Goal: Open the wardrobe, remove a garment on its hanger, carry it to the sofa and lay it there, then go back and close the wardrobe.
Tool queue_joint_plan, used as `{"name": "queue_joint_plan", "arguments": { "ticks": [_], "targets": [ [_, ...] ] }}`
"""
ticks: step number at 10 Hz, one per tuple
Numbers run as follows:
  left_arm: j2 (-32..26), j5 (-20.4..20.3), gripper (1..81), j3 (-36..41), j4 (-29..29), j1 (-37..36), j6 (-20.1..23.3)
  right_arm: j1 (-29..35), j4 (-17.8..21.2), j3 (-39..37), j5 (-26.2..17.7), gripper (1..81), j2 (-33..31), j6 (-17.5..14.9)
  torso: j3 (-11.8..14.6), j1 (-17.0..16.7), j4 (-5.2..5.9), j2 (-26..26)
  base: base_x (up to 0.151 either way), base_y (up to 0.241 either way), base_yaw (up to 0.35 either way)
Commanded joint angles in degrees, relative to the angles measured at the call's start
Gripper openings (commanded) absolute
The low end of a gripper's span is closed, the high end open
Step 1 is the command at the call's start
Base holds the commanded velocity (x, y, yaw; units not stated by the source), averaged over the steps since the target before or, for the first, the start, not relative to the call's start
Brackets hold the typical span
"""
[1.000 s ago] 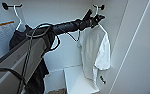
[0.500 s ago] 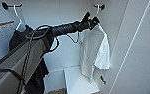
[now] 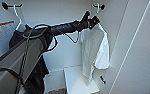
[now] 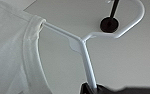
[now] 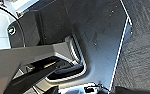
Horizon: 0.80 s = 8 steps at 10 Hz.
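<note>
The wardrobe [image 3: 63, 15] stands open, its white door [image 3: 141, 52] at the right. The garment [image 3: 93, 50], a white T-shirt, hangs at the right inside on a thin white hanger [image 3: 97, 8]. My left arm reaches in from the left, and my left gripper [image 3: 92, 23] is at the hanger just below the hook. In the left wrist view the hanger [image 4: 84, 50] runs down into my dark gripper [image 4: 91, 88], which is shut on it. The hook curves round a black peg [image 4: 109, 24]. The shirt's collar [image 4: 31, 37] crosses the hanger's arm.
A long black garment [image 3: 38, 70] hangs at the left on its own white hanger [image 3: 17, 17]. A white shelf block [image 3: 76, 80] sits low in the wardrobe under the shirt. The right wrist view shows my own base and dark carpet [image 5: 146, 50].
My left gripper has closed on the hanger below the hook. The T-shirt has turned a little and now hangs narrower.
</note>
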Motion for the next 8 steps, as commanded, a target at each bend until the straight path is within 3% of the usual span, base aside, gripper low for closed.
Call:
{"name": "queue_joint_plan", "arguments": {
  "ticks": [1,7,8],
  "targets": [
    [-1.6,-2.9,1.0,2.4,1.4,-14.0,1.2,1.5,0.4,0.1,-3.6,81.1,0.5,0.0,0.0,0.0,0.00,0.0,0.000,0.000,0.000],
    [-7.4,-2.8,1.0,7.2,1.3,-16.0,1.1,1.8,0.4,0.2,-3.6,81.1,0.6,-0.1,0.0,0.0,0.00,0.0,0.000,0.000,0.000],
    [-8.6,-2.8,1.0,8.3,1.3,-16.0,1.1,1.9,0.4,0.1,-3.6,81.1,0.7,-0.1,0.0,0.0,2.39,0.0,0.000,0.000,0.000]
  ]
}}
